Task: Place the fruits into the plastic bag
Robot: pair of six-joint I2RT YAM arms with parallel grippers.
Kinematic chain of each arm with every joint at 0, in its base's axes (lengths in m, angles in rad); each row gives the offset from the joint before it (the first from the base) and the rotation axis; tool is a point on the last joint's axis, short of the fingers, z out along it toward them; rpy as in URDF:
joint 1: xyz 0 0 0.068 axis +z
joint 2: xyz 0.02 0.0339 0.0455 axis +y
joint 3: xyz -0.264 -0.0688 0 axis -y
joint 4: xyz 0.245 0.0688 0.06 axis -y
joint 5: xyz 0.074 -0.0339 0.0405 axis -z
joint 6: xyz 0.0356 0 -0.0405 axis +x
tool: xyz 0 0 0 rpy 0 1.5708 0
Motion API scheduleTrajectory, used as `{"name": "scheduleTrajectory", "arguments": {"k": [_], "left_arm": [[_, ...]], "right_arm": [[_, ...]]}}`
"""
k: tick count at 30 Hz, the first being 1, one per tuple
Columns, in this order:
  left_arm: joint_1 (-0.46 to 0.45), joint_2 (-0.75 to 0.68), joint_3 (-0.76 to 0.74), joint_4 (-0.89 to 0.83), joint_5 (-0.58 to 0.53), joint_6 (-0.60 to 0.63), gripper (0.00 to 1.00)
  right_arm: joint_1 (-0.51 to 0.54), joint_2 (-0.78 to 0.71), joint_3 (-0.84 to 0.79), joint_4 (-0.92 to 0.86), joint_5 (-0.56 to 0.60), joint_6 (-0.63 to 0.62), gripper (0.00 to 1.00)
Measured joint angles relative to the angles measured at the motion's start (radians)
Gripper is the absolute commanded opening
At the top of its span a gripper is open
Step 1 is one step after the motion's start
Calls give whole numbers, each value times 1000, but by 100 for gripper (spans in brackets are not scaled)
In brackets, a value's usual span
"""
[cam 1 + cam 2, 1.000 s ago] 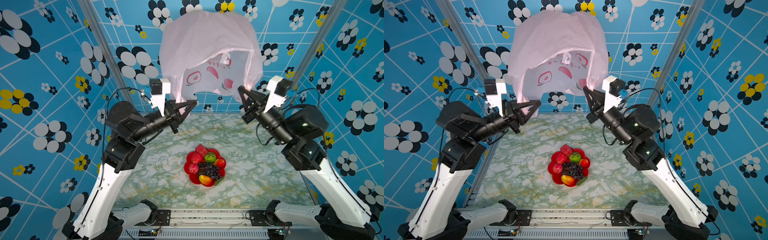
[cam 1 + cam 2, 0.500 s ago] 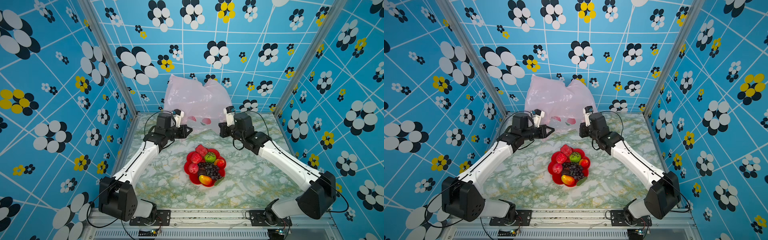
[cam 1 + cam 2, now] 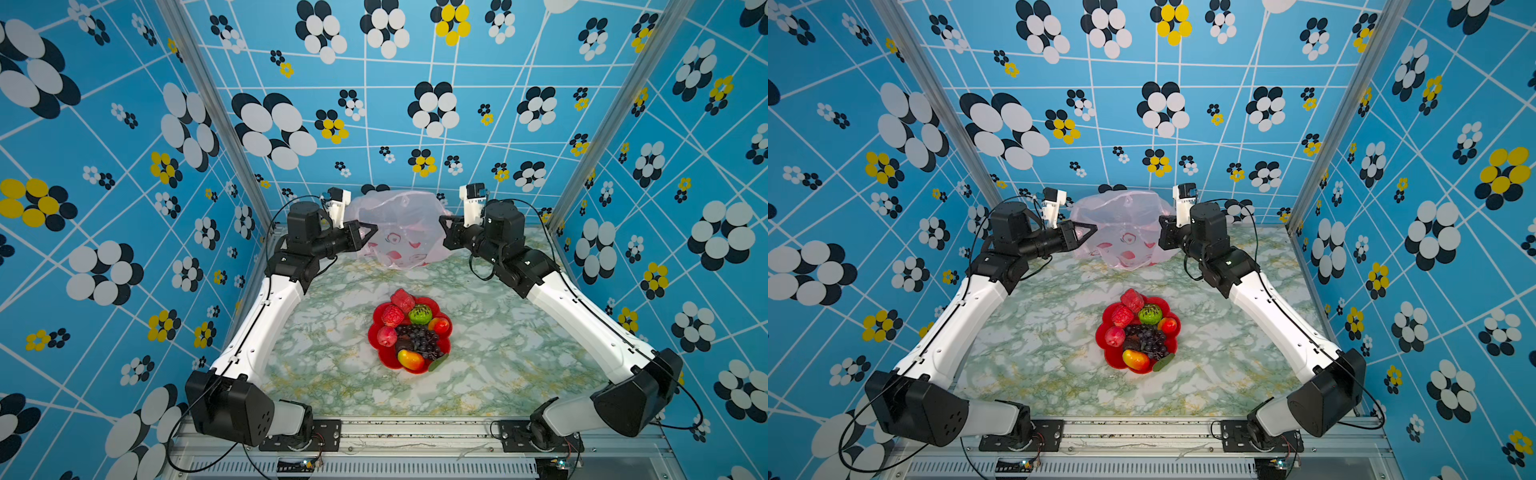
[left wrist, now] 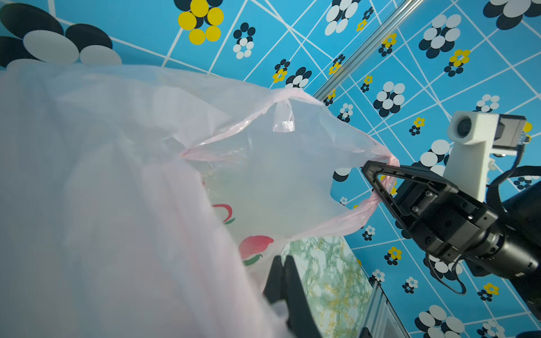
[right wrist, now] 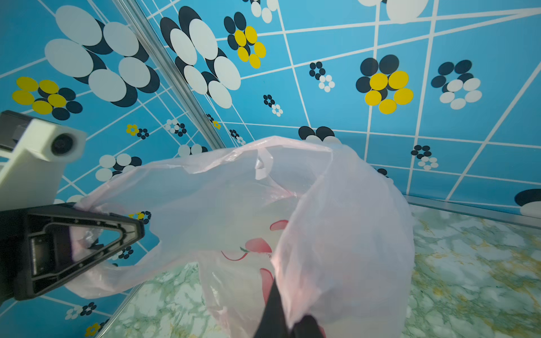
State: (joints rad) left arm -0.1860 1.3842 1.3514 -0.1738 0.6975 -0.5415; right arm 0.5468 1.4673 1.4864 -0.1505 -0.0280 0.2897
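Two grippers, left gripper (image 3: pixel 373 228) and right gripper (image 3: pixel 444 224), pinch the plastic bag (image 3: pixel 395 226) by its handles at the table's (image 3: pixel 332 365) far edge, spreading its mouth. The fruits (image 3: pixel 411 332) sit mid-table on a red plate (image 3: pixel 376 347). Next, one gripper probably lets go to fetch one.

Plastic bag (image 5: pixel 336 210) over marble table (image 5: pixel 474 281); left hand (image 5: pixel 140 231) holds handle loop (image 5: pixel 123 272); right hand (image 5: pixel 282 322) grips bag.

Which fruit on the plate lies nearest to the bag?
The red bumpy fruit at the plate's far rim; a similar red one and all others sit farther from the bag.
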Motion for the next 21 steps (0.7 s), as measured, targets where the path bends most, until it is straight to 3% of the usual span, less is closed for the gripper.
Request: {"name": "scheduleTrajectory", "arguments": {"k": [5,11,16,21], "left_arm": [[3,-3,-35,3,9,-1,0],[33,-78,-138,-20,3,17,0],[113,-228,-201,-58,-40,34,0],[127,-404,-202,-90,-109,79,0]], "right_arm": [[-8,31,0,2,-16,3,0],[-20,177,48,2,-92,37,0],[-19,304,165,8,-167,86,0],[-6,364,272,47,-214,109,0]]}}
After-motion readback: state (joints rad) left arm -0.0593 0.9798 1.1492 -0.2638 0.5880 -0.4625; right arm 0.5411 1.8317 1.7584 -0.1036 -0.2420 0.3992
